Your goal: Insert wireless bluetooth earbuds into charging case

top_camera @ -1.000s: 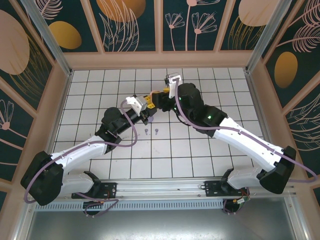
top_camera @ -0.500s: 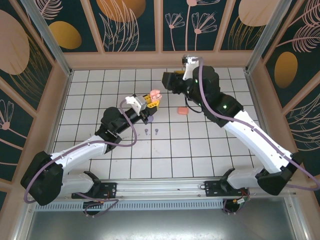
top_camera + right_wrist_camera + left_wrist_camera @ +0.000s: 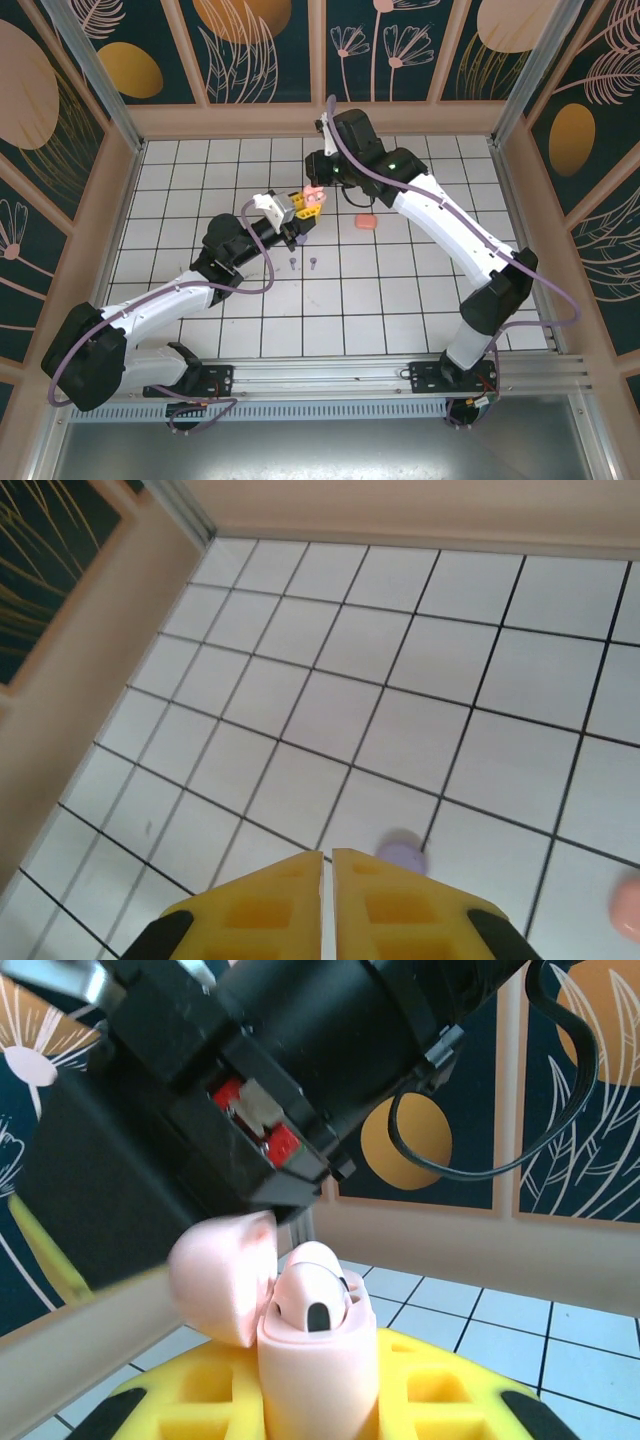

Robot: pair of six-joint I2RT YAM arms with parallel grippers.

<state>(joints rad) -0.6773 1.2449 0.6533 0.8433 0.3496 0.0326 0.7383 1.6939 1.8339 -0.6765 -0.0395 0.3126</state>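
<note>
Earbuds: 2 tiny lilac-purple stemmed plastic buds [image 3: 292, 264] stand side by side on the white tiled table [image 3: 400, 290], just beside the left arm, apart from both claws.
Buds in case: 2 salmon-pink buds sit in the case's wells, rounded tops poking out.
Case: small salmon-pink plastic charging case [image 3: 318, 1365], upright, lid [image 3: 222, 1272] swung open to the side, held up off the tiles.
Left claw: left gripper [image 3: 303, 205], yellow fingers clamped on the case body from both sides.
Right claw: right gripper [image 3: 327, 895], yellow fingers pressed together with a hairline gap, nothing between them; from above it hangs just behind the open case.
Loose piece: small salmon-pink lump [image 3: 365, 221] on a tile to the right of the case, apart from it; can't tell what it is.
Right wrist camera: lilac blob [image 3: 402, 857] on the tiles just past the fingertips, too blurred to tell more.
</note>
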